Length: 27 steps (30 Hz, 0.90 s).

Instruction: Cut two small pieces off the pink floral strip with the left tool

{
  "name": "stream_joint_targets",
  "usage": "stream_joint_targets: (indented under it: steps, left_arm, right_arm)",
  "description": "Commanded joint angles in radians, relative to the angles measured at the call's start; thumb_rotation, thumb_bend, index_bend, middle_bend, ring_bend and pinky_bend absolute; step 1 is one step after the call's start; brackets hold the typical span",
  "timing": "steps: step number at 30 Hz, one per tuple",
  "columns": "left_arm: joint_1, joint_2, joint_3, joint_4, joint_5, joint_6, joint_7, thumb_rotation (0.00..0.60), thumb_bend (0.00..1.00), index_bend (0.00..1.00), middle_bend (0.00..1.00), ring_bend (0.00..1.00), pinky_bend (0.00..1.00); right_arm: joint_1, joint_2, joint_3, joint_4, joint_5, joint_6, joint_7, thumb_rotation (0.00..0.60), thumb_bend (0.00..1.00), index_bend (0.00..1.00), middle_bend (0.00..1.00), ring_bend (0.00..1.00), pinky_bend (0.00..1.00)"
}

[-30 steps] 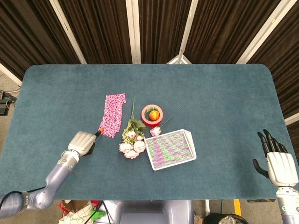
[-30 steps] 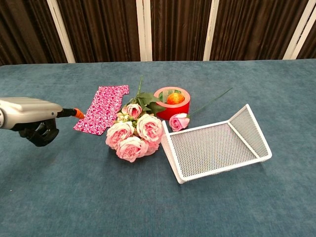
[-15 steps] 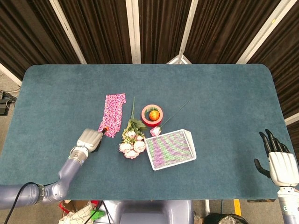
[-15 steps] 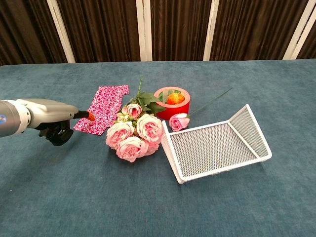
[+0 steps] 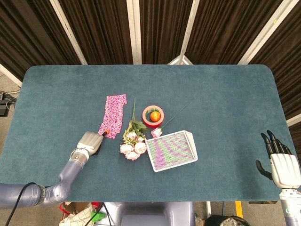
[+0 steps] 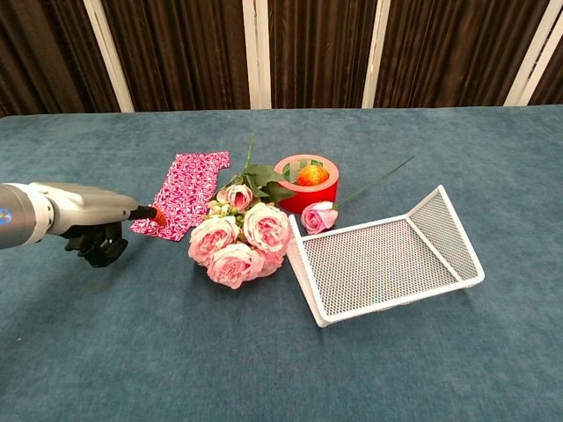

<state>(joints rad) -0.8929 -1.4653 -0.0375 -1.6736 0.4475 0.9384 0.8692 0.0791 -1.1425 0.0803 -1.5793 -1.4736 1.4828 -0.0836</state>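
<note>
The cutting step is in hand. The tool point(image 6: 151, 213) is on an outstretched finger of the left robot hand point(image 6: 84, 221), its orange tip at the near end of the pink strip point(image 5: 113, 115), left of the flowers point(image 5: 132, 143) on the worktop point(image 5: 225, 103). No cut pieces are visible. A controlled cut across that end is judged next. The right robot hand point(image 5: 281, 165) is held open, well apart.

table point(image 5: 225, 94): teal felt-ish top, rounded corners | behind: dark brown curtains point(image 6: 176, 53) with white strips | floor point(image 5: 9, 80): grey, cables far left

Pink floral strip point(image 5: 113, 116), pale pink roses point(image 6: 239, 242), white mesh tray point(image 6: 387, 257), teal table point(image 5: 221, 108).
</note>
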Motion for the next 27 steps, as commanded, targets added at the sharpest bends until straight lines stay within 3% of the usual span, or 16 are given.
stream_joint_targets:
  steps: [1, 12, 27]
  left_arm:
    - [-0.008, 0.005, 0.01, -0.012, -0.014, 0.005, 0.005, 0.6, 0.93, 0.0, 0.78, 0.68, 0.65]
    - [-0.026, 0.033, 0.067, -0.082, -0.075, 0.044, 0.025, 0.6, 0.93, 0.0, 0.78, 0.68, 0.65]
    - [-0.023, 0.059, 0.13, -0.156, -0.026, 0.069, 0.009, 0.6, 0.94, 0.0, 0.78, 0.68, 0.65]
  right_arm:
    - [0.0, 0.0, 0.001, 0.0, 0.002, 0.0, 0.0, 0.6, 0.37, 0.0, 0.05, 0.16, 0.26]
    - [-0.004, 0.004, 0.0, -0.002, -0.004, 0.008, 0.009, 0.6, 0.37, 0.0, 0.05, 0.16, 0.26]
    - [-0.002, 0.003, 0.001, 0.0, -0.006, 0.007, 0.015, 0.6, 0.37, 0.0, 0.05, 0.16, 0.26]
